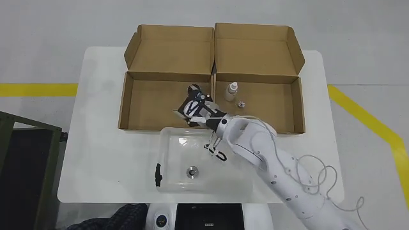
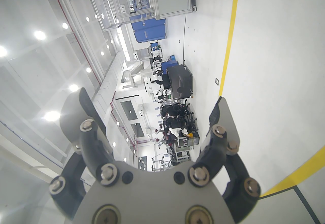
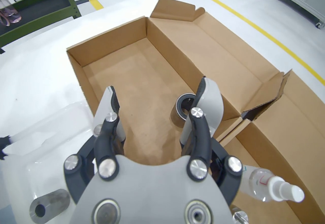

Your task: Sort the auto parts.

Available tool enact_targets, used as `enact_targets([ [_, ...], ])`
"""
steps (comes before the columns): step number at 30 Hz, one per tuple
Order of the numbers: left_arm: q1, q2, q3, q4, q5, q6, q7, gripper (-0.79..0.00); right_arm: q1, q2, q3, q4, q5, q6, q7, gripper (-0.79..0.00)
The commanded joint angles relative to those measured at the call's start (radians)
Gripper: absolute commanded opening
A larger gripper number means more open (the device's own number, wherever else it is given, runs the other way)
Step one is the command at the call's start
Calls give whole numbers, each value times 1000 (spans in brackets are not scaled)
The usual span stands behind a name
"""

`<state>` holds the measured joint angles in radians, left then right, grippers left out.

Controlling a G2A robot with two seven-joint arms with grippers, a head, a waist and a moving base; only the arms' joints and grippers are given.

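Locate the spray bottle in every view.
Top view: spray bottle in the right cardboard box, by the wall adjoining the left box.
Right wrist view: same box, bottle beside the right gripper base.
Left wrist view: faces the hall, away from the boxes.
Landmark: that adjoining wall.

White table (image 1: 96, 134), cardboard boxes (image 1: 169, 51), clear tray (image 1: 176, 150)

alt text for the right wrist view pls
Open right gripper over a brown cardboard box holding a black-rimmed cylindrical bearing. A clear spray bottle sits in the neighbouring box; a grey metal cylinder sits in a clear plastic tray.
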<state>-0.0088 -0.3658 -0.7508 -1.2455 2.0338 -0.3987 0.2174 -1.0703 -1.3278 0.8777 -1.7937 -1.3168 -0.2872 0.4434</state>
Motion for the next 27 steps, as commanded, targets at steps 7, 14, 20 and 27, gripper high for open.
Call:
enact_targets([
  [7,0,0,0,0,0,0,0,0,-128,34,52,-142,-24,-179,-4,-200],
  [14,0,0,0,0,0,0,0,0,-199,58,92,-194,-30,-303,-8,-185],
  [20,0,0,0,0,0,0,0,0,-241,76,127,-208,-56,-388,-18,-191],
  [27,0,0,0,0,0,0,0,0,-281,96,123,-193,-147,-491,-48,-203],
])
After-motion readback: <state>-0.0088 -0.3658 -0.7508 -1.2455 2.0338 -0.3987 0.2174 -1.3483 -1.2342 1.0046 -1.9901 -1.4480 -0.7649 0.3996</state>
